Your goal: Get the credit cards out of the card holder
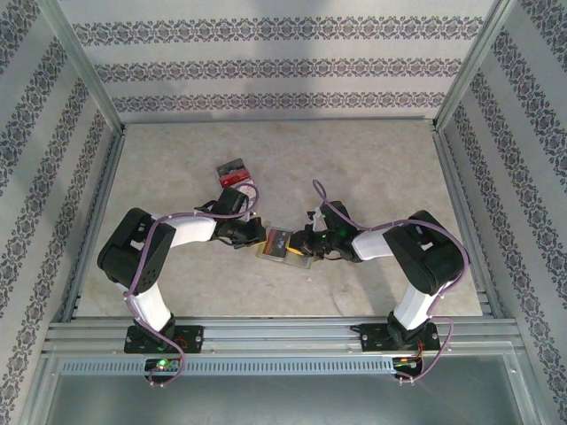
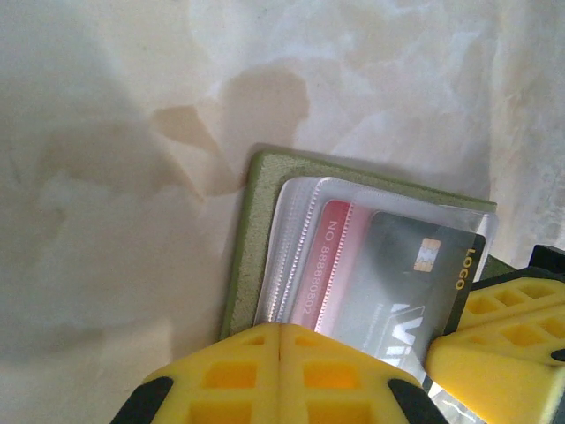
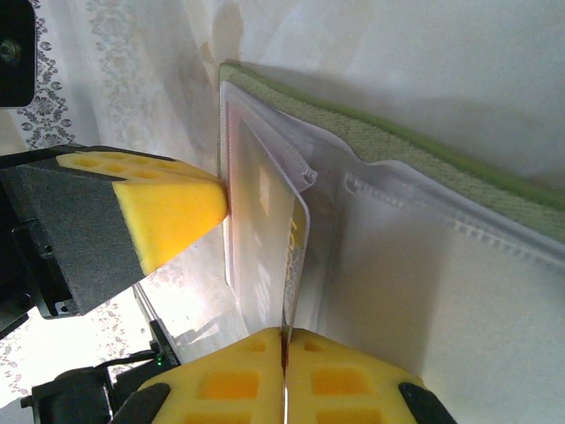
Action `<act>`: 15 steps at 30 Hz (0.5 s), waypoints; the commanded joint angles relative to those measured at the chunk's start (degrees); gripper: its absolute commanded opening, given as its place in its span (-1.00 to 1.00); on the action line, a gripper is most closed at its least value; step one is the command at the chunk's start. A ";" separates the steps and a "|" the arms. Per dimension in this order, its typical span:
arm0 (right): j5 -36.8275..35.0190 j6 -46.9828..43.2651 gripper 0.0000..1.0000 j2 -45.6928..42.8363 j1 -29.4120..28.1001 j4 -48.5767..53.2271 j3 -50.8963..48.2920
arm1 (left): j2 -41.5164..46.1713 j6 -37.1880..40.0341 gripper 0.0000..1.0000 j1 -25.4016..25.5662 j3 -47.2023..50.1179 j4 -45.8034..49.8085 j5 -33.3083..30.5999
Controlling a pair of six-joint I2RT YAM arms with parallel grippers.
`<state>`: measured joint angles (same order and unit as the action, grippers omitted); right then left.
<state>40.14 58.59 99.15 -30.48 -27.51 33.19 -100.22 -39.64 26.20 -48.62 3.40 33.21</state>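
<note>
The pale table [image 1: 372,177] carries both arms, which meet near its middle. Left gripper [image 2: 280,349]: fingers pressed together with no gap, lying over the near edge of the card holder [image 2: 243,238]. It seems to pin the holder down rather than pinch it, though the contact is hidden under the pads. Right gripper [image 3: 285,353]: closed tight on the thin edge of the dark card [image 2: 397,265], which runs straight into the seam between its fingers.

The olive holder lies open and flat between the two grippers, translucent sleeves [image 2: 296,221] uppermost. Beyond the left arm, well apart from the holder, the loose cards [image 1: 235,172] lie on the table, apparently one dark and one red, already extracted.

Inside the sleeves, the red card [image 2: 328,238] sits fully tucked. The dark card overlaps it and juts partly from its pocket.

Progress: partly done. At least two cards are left to draw out, the dark one in hand.
</note>
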 commanded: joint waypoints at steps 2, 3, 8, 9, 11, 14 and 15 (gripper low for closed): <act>0.03 -0.83 -0.85 0.69 0.51 0.18 -0.28 | 2.07 -0.79 -0.96 0.41 -0.08 1.34 0.23; 0.03 -0.90 -0.85 0.77 0.51 0.17 -0.26 | 2.52 -0.70 -0.96 0.43 -0.45 1.48 0.64; -0.06 -0.93 -0.86 1.13 0.41 0.00 -0.19 | 2.59 -0.97 -0.96 0.91 -1.91 0.73 3.12; -0.06 -0.90 -0.85 1.22 0.42 0.00 -0.23 | 2.13 -0.88 -0.96 1.20 -2.31 0.71 3.25; 0.00 -0.87 -0.85 1.24 0.42 -0.03 -0.23 | 1.24 -0.83 -0.96 1.66 -3.10 0.62 3.39; 0.03 -0.91 -0.85 1.39 0.34 0.00 -0.14 | -0.16 -0.89 -0.96 1.86 -3.82 0.53 2.93; 0.03 -0.93 -0.85 1.33 0.33 0.00 -0.13 | -0.61 -0.35 -0.96 1.88 -4.17 1.07 2.56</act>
<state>40.16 58.59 99.35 -30.48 -27.70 33.19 -99.22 -40.12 27.44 -51.18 3.57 35.46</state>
